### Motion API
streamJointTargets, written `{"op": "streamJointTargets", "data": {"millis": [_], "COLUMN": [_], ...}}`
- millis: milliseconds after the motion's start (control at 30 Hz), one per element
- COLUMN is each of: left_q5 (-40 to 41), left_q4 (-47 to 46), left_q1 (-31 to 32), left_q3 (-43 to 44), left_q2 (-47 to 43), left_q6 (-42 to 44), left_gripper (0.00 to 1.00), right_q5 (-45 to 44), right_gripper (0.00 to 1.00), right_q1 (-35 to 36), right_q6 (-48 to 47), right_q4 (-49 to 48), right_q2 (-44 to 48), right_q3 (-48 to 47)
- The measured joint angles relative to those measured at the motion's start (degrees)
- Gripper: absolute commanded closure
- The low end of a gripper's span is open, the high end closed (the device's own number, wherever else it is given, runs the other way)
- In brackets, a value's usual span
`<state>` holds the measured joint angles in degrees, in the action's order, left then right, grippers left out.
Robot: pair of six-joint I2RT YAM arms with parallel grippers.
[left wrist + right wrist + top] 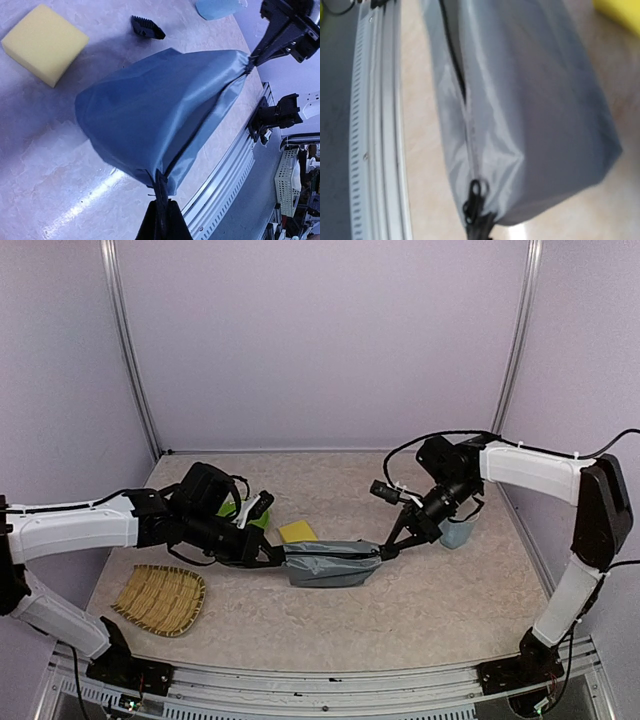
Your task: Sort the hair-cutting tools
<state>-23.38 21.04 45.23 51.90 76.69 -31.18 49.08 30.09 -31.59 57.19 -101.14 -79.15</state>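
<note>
The grey fabric pouch [330, 565] hangs stretched between my two grippers just above the table. My left gripper [275, 558] is shut on the tab at its left end [161, 187]. My right gripper [388, 548] is shut on the black zip pull [476, 197] at its right end. The zip line [469, 135] runs along the pouch [535, 100]. The tiny black clipper guard [147, 27] lies on the table beyond the pouch [160, 105]. The scissors and the electric clipper are not in view.
A yellow sponge [297, 532] lies just behind the pouch, also in the left wrist view [45, 42]. A woven bamboo tray [160, 598] sits at the front left. A green item [240, 510] lies behind my left gripper. A pale blue object [458, 532] lies behind my right gripper.
</note>
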Motion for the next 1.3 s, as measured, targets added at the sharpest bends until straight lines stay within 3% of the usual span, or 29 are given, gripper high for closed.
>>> {"op": "streamJointTargets", "data": {"millis": [100,233,400,467,567,667,867,933,1067,1200,1300], "left_q5": [-1.6,-2.9,-3.8,-3.8,-3.3,-1.6,5.6,8.7,12.2,13.0,10.4], "left_q4": [-2.1,-2.4,2.0,4.4,8.9,13.8,17.7,18.0,14.3,9.7,3.7], "left_q1": [1.3,5.7,8.9,8.8,8.4,7.2,-0.7,-3.0,-4.6,-4.6,-4.4], "left_q3": [-1.3,-1.5,4.5,6.9,10.4,14.8,22.1,25.8,31.7,31.2,26.1], "left_q2": [3.7,10.6,16.4,17.2,17.3,17.3,17.5,18.7,22.4,24.3,23.8], "left_q6": [-0.3,-0.2,2.7,4.6,7.9,10.6,13.8,14.6,15.2,14.5,13.7], "left_gripper": [1.00,1.00,0.96,0.89,0.75,0.66,0.63,0.63,0.63,0.63,0.62], "right_q5": [0.1,-0.9,-3.7,-4.5,-5.8,-7.1,-8.5,-9.1,-13.4,-17.4,-20.6], "right_gripper": [1.00,1.00,0.99,0.95,0.78,0.72,0.58,0.51,0.45,0.39,0.39], "right_q1": [-0.7,-1.0,-2.5,-3.0,-3.3,-4.0,-6.6,-7.5,-7.9,-7.9,-6.9], "right_q6": [-3.7,-9.8,-12.1,-12.1,-11.7,-11.0,-11.0,-10.5,-8.1,-5.9,-4.7], "right_q4": [2.6,7.3,9.6,9.8,9.8,9.7,9.2,8.0,1.4,-6.6,-12.3], "right_q2": [4.7,3.3,3.3,3.6,4.9,8.2,13.6,13.6,11.0,5.0,-0.3], "right_q3": [4.4,7.3,8.8,8.8,8.8,8.8,8.4,7.4,3.3,-0.8,-2.1]}}
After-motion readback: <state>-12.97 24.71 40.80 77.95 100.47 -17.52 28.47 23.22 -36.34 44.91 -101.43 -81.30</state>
